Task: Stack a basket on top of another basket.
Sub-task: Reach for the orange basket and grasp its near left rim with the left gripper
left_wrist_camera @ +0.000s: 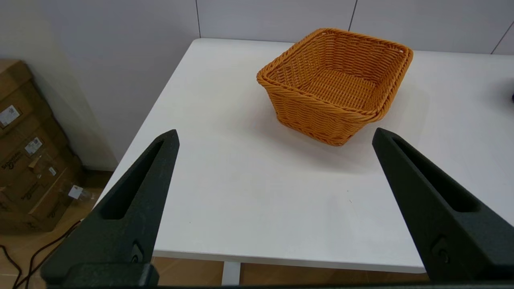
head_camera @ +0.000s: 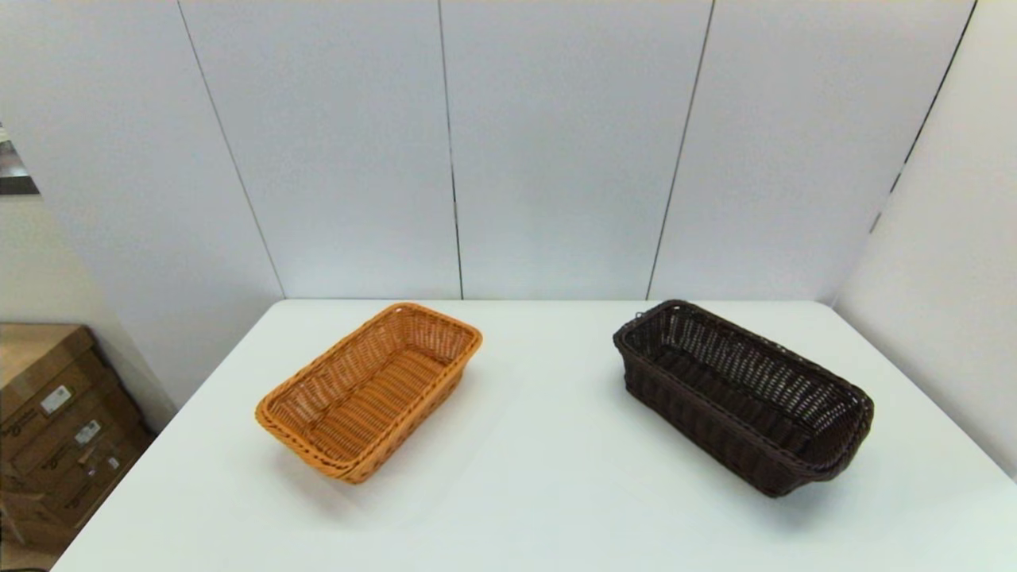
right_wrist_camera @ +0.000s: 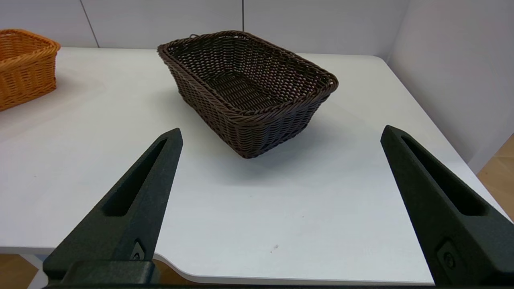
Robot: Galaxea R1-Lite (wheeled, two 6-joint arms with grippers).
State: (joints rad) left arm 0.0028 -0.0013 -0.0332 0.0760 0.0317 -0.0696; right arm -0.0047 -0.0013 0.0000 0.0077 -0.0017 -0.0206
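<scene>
The dark brown basket (head_camera: 743,397) sits upright on the white table (head_camera: 540,477), well apart from the orange basket (head_camera: 369,391), which lies to its left, also upright. Nothing is stacked yet. The right gripper (right_wrist_camera: 281,136) hangs short of the table's near edge, facing the dark brown basket, fingers spread wide and holding nothing. The left gripper (left_wrist_camera: 275,134) does likewise before the orange basket.

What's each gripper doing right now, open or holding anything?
Left gripper: open, empty, short of the orange-tan basket.
Right gripper: open, empty, short of the dark brown basket.
</scene>
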